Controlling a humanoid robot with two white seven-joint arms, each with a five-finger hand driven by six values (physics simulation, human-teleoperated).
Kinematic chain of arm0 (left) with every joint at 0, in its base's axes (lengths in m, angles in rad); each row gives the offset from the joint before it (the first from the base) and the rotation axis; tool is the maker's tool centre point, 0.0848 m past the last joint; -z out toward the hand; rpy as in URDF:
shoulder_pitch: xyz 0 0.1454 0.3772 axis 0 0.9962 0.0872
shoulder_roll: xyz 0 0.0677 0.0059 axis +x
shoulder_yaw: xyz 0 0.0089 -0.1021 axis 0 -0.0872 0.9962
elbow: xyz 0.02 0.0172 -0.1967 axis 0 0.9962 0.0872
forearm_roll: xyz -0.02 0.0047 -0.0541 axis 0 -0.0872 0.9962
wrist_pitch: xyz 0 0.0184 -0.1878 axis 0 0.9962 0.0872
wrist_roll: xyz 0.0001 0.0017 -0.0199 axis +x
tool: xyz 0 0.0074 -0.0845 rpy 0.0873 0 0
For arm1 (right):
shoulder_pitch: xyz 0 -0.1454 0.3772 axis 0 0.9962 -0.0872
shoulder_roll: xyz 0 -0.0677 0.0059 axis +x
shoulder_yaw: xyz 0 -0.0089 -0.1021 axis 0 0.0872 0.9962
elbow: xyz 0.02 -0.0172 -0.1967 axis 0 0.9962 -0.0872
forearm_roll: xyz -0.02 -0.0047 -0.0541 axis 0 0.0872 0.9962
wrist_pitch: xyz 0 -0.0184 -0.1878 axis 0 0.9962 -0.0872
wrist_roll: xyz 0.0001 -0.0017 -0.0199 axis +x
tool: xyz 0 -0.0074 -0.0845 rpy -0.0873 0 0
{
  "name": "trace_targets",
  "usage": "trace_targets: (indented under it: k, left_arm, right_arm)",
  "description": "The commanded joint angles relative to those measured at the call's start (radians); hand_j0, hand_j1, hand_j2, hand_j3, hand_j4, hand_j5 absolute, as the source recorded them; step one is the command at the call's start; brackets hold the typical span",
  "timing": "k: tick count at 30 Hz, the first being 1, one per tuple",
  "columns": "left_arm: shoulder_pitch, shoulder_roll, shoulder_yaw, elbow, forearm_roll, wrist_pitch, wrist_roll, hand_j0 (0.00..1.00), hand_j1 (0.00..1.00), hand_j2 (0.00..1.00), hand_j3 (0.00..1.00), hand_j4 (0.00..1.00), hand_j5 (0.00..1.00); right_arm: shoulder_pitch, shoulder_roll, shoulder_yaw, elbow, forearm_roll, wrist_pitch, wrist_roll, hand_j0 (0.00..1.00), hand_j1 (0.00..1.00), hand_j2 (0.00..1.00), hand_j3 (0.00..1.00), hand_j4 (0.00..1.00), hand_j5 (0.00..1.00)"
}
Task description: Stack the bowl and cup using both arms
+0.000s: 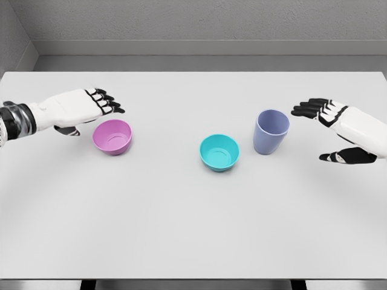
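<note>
The left hand (81,109) is open and holds nothing; the pink bowl (112,136) stands just beside its fingertips, slightly below them. The right hand (338,130) is open too, with the purple cup (271,132) upright near its fingers. The teal bowl (219,152) stands beside the cup, farther from the right hand, on the white table (181,229).

The table (181,229) is plain pale grey-white, without pattern. At about nine o'clock sits a pink-magenta bowl (112,136), one even colour inside and out. Near the centre, the second bowl (219,152) is turquoise. Just toward three o'clock from it, the cup (271,132) is a muted periwinkle blue. The left hand (77,109) and right hand (341,128) are white with black fingertips and black joint bands. The wall (193,21) at twelve o'clock is mottled grey.
</note>
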Motion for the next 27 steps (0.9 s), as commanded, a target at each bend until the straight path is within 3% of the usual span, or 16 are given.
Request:
trace_targets:
  k: [1, 27]
  left_arm:
    - [0.000, -0.005, -0.024, -0.010, -0.013, 0.002, -0.005, 1.00, 1.00, 1.00, 1.00, 1.00, 1.00]
    - [0.003, -0.033, -0.076, -0.015, -0.036, 0.002, -0.010, 1.00, 1.00, 1.00, 1.00, 1.00, 1.00]
  right_arm:
    - [0.000, -0.003, -0.001, -0.019, -0.007, 0.000, -0.001, 1.00, 1.00, 1.00, 1.00, 1.00, 1.00]
    - [0.000, -0.004, -0.001, -0.019, -0.007, 0.000, -0.001, 1.00, 1.00, 1.00, 1.00, 1.00, 1.00]
